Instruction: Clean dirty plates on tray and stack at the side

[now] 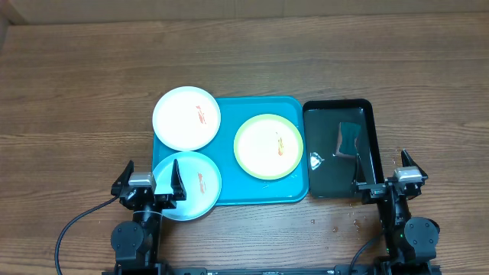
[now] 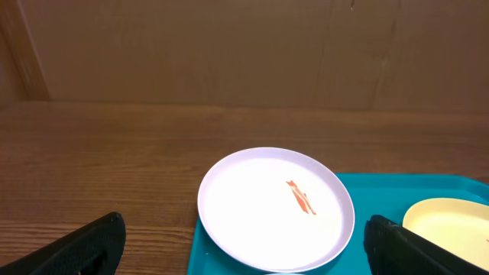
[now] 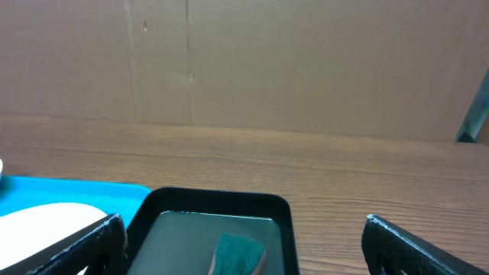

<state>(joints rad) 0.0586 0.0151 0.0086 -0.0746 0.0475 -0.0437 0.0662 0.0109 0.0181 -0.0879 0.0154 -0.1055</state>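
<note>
The turquoise tray (image 1: 229, 164) lies mid-table. A white plate (image 1: 186, 118) with a red smear overhangs its far left corner; it also shows in the left wrist view (image 2: 252, 214). A pale blue plate (image 1: 195, 187) with a red smear overhangs the near left corner. A yellow-green plate (image 1: 268, 145) with a white centre and orange smears lies on the tray's right half, and its edge shows in the left wrist view (image 2: 447, 221). My left gripper (image 1: 150, 184) is open and empty, by the blue plate's left edge. My right gripper (image 1: 388, 182) is open and empty, near the black tray's near right corner.
A black tray (image 1: 367, 122) holding water stands right of the turquoise tray. A teal sponge (image 1: 349, 139) lies in it, also in the right wrist view (image 3: 238, 254). Water drops lie on the table (image 1: 336, 225) near the front. A cardboard wall (image 2: 229, 46) stands behind.
</note>
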